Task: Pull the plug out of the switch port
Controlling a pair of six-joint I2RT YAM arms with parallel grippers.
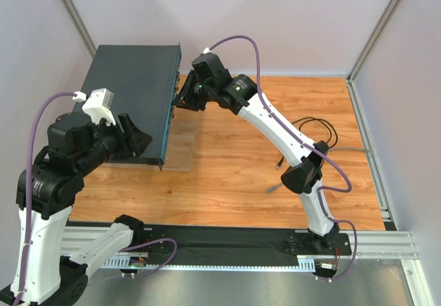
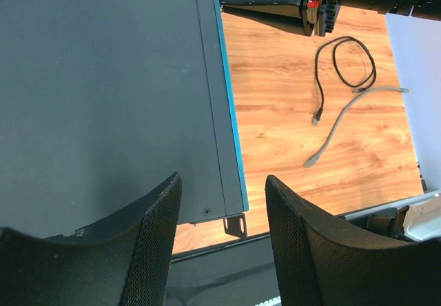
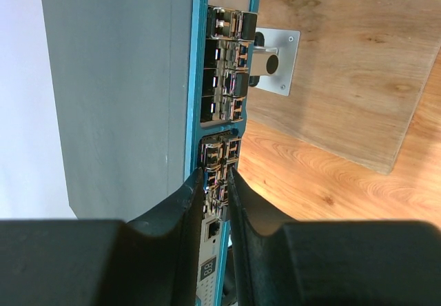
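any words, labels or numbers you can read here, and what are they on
Nothing reads with certainty.
Two-digit display on the switch front: looks like "88", but it is too small to be sure.
No print shows on the switch top, the black cable or the grey cable.

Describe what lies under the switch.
A clear plate juts out from under the switch's front edge, on the wooden table. How far it runs beneath is covered by the switch.

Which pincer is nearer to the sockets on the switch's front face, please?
Right. The right pincer sits at the sockets; the left pincer hovers by the near corner of the switch, away from them.
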